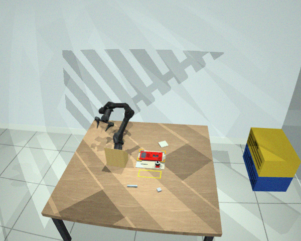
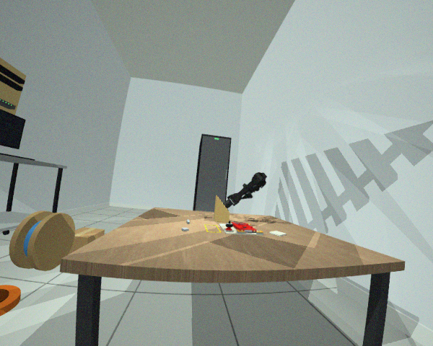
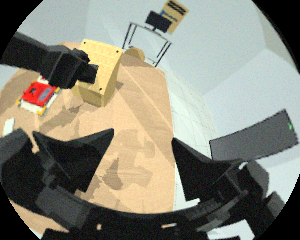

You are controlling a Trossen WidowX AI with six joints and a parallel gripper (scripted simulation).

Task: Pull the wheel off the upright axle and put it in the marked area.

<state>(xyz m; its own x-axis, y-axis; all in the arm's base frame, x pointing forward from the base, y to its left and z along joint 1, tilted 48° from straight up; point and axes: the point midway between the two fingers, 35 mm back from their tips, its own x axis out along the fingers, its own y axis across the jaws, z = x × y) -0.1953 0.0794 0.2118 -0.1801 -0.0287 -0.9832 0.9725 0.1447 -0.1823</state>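
The wheel (image 1: 157, 163) (image 2: 229, 225) is small and black with a red hub. It sits on the upright axle at the right end of a white base plate (image 1: 145, 165). The marked area (image 1: 149, 170) is a yellow outlined rectangle on the table just in front of the plate. My gripper (image 1: 104, 123) (image 3: 144, 136) is open and empty. It hangs above the table's far left corner, far from the wheel, with only bare table top between its fingers in the wrist view.
A red board (image 1: 152, 155) (image 3: 38, 94) lies behind the base plate. An upright tan panel (image 1: 116, 157) (image 2: 220, 214) (image 3: 100, 74) stands by the arm's base. A white square (image 1: 163, 143), a grey bar (image 1: 132, 185) and a grey block (image 1: 159, 189) lie on the table. A blue-and-yellow crate (image 1: 271, 158) stands off to the right.
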